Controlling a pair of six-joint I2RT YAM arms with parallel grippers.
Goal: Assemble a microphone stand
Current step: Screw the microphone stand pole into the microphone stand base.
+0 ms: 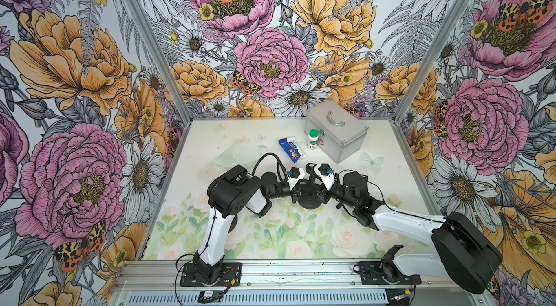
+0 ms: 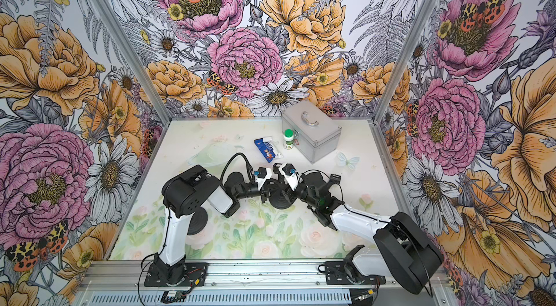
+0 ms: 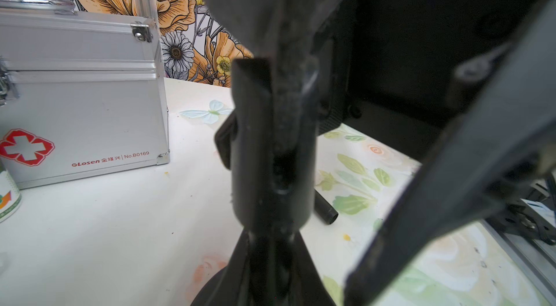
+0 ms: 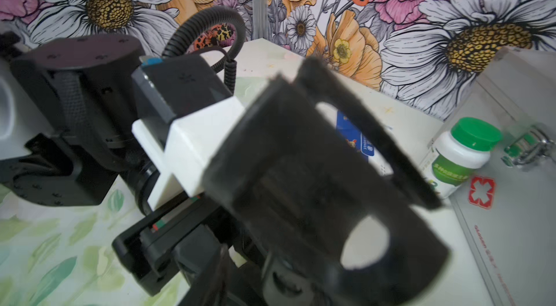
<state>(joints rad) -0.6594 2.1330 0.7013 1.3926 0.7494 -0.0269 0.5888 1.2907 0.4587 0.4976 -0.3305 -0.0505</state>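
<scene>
The black round stand base sits in the middle of the flowery table, with a black slotted tube standing on it, so part looks built. The left gripper is nearly shut at the tube's top, most likely pinching it. The right gripper is just beside it. Open or closed? I cannot tell. A short black pipe lies loose nearby, maybe still to add.

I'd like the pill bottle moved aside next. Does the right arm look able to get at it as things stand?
Probably yes. The bottle stands upright just beyond the right gripper at the stand, with bare table between. The case close behind it leaves its near side open.
</scene>
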